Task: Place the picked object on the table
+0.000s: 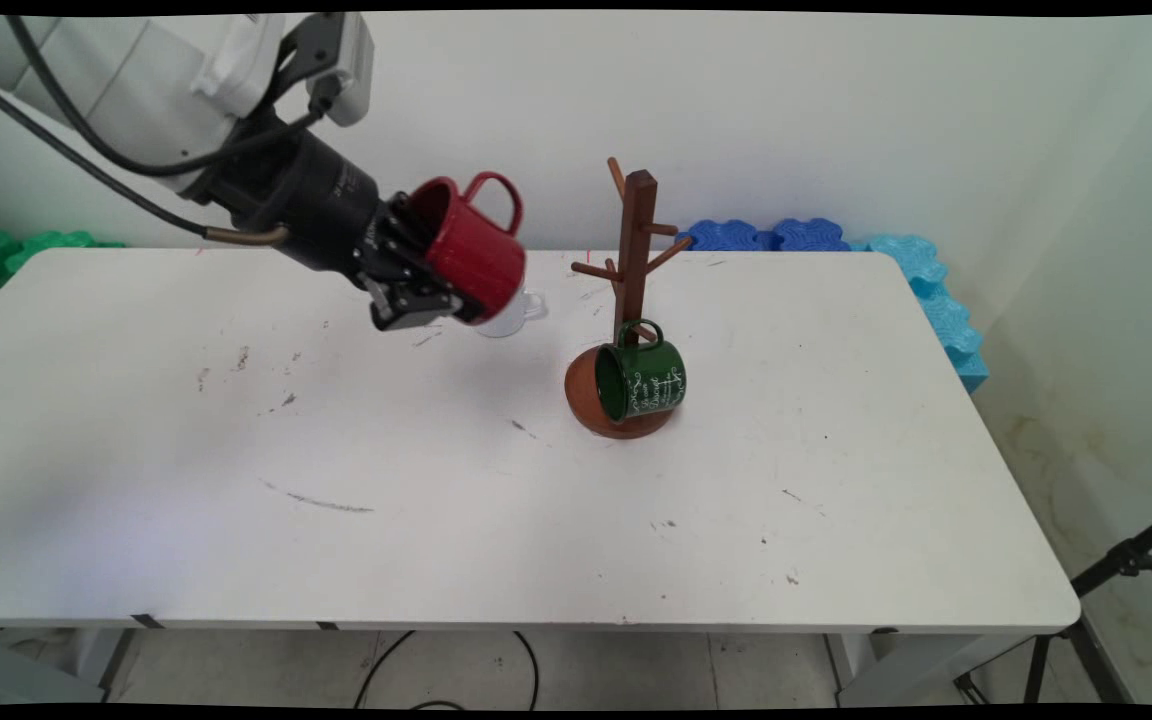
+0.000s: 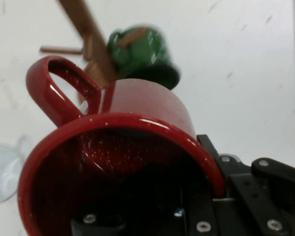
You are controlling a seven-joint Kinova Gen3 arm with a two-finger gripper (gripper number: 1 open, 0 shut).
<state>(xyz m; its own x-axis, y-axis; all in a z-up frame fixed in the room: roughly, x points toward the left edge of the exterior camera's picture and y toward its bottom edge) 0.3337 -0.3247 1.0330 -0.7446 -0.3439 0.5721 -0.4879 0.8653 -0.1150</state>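
Note:
My gripper is shut on the rim of a red mug, held in the air above the table's back middle, mouth toward the hand and handle up. In the hand view the red mug fills the picture, with one finger inside it and the other outside its wall. To its right stands a brown wooden mug tree on a round base. A green mug hangs from a low peg of the tree. The green mug and the mug tree show beyond the red one.
A clear glass cup stands on the white table just behind and below the red mug. Blue foam blocks lie along the back right edge, green ones at the back left. A tripod stands right of the table.

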